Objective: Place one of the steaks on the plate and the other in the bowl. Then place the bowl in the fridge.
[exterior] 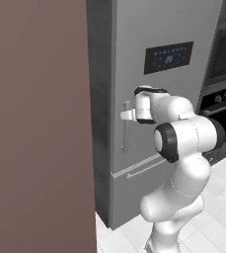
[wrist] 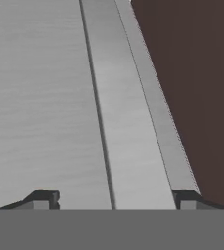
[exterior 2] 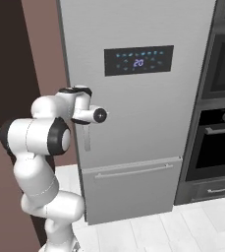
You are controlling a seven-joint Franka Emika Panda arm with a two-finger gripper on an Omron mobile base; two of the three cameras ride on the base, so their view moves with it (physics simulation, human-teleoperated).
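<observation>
The fridge is a tall grey metal one with a dark display panel, and its door is closed. My gripper is open at the door's vertical handle, with the bar between the two fingertips; the right one is close to the bar's edge and the left one stands apart. In the left base view the gripper sits at the upper part of the handle on the fridge. In the right base view the gripper sits over the handle. The steaks, the plate and the bowl are out of view.
A brown wall panel stands close to the left of the fridge. A dark wall oven is to its right. Below the door is a drawer front with a horizontal handle. White tiled floor lies in front.
</observation>
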